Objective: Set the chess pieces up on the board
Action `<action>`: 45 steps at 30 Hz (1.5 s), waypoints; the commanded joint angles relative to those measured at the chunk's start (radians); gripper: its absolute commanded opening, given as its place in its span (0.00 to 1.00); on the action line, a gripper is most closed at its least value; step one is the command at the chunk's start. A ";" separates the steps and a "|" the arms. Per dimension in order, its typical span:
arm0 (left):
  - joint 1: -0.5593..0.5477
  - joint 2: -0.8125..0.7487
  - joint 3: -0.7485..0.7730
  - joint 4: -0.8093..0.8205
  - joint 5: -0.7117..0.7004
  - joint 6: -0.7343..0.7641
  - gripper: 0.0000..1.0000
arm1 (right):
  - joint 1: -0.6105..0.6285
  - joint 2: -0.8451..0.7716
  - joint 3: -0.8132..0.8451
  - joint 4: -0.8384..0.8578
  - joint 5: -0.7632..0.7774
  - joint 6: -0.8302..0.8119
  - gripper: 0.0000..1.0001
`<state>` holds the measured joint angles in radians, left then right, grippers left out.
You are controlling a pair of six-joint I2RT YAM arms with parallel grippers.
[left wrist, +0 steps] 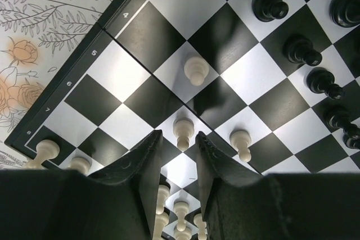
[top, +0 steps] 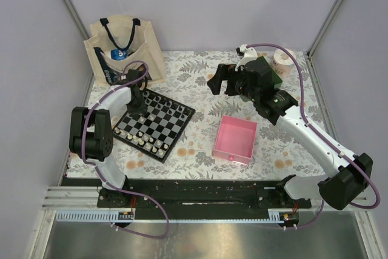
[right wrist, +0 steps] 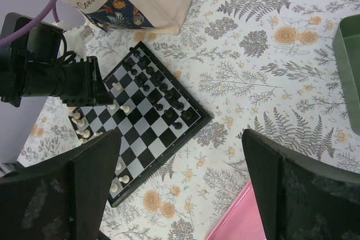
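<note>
- Black-fingered, the left end effector (top: 140, 103) is poised low over the far-left part of the board (top: 174, 127). Its arm is folded up from the near-left base and bent forward and down at the wrist.
- In the left wrist view its fingers (left wrist: 147, 167) are seen narrowly parted, and nothing is pinched between them. A cream-white pawn (left wrist: 183, 133) is stood just ahead of the tips, in line with the gap. Whether it is touched cannot be told.
- The right end effector (top: 223, 85) is raised above the far middle of the bench (top: 200, 77) and turned toward the board. Its arm is stretched diagonally from the near-right base. Its fingers (right wrist: 84, 184) are spread wide, with nothing between them.
- The board is laid cornerwise on the left half of the bench, which is covered with a floral cloth. The black chess pieces (top: 168, 108) are ranged along its far-right side. The cream-white chess pieces (top: 145, 141) are ranged along its near-left side, with a few pawns stood further in.
- A pink tray (top: 235, 137) is set to the right of the board, apart from it. A canvas tote bag (top: 124, 47) is stood at the far-left corner, just behind the board. The bench is enclosed by pale grey-lilac walls.
- A green tray (right wrist: 350, 66) is cut off by the right edge of the right wrist view. A pale roll (top: 280, 59) is partly hidden behind the right arm. In the top view the pieces are too small for their kinds to be told.
</note>
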<state>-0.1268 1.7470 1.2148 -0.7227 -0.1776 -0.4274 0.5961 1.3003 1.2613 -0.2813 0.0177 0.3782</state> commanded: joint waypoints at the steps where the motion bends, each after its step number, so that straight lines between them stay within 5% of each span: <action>1: 0.001 0.016 -0.014 0.043 0.027 -0.011 0.33 | -0.007 -0.029 0.006 0.031 0.024 -0.016 0.99; 12: 0.001 0.022 -0.027 0.045 0.030 -0.008 0.28 | -0.007 -0.030 0.003 0.031 0.025 -0.015 0.99; 27: 0.007 -0.070 -0.058 0.020 -0.005 -0.031 0.00 | -0.009 -0.030 0.000 0.033 0.024 -0.013 0.99; 45: 0.030 -0.152 -0.153 -0.030 -0.066 -0.083 0.00 | -0.010 -0.029 -0.003 0.044 0.002 0.001 0.99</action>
<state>-0.1009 1.5925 1.0679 -0.7506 -0.2134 -0.4938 0.5945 1.3003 1.2610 -0.2810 0.0162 0.3752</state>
